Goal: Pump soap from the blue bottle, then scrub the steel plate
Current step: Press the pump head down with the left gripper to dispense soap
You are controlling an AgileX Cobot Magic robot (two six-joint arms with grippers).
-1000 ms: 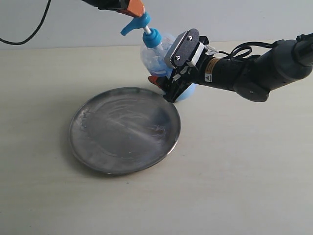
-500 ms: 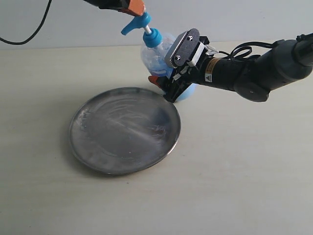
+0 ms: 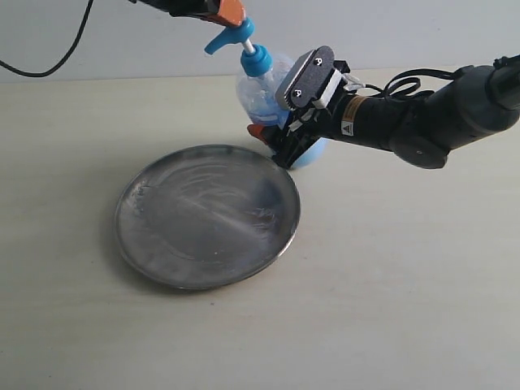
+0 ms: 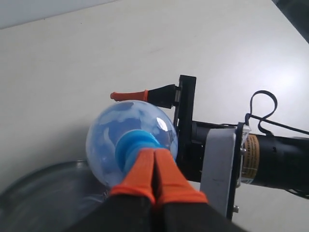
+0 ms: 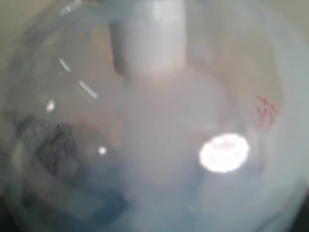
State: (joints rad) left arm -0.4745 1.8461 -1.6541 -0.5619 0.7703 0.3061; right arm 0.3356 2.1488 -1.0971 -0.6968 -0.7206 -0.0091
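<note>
Exterior view: plate (image 3: 162, 252) sits flat on the table (image 3: 406, 309), about centre-left. Thin whitish soap (image 3: 203, 201) smear is streaked across its face, heaviest from centre out toward 3 o'clock.

Bottle (image 3: 262, 96) stands just off the plate rim at 1 o'clock, close enough that I can't tell whether it touches the rim. Neck leans slightly toward 11 o'clock. Pale blue liquid visible inside.

Right gripper (image 3: 280, 138) comes in from 3 o'clock and is clamped around the lower body of the bottle, jaws wide, one orange finger (image 3: 258, 132) showing on the plate side. Right wrist view is only blurred bottle wall (image 5: 154, 125) filling the picture.

Left gripper (image 3: 229, 11) comes in from 12 o'clock, orange tips pressed together with nothing between them, sitting on top of the pump head (image 3: 229, 36). Left wrist view confirms this: tips (image 4: 145, 171) closed over the blue collar.

Black cable (image 3: 49, 61) loops at 10 o'clock, well apart from the plate.
</note>
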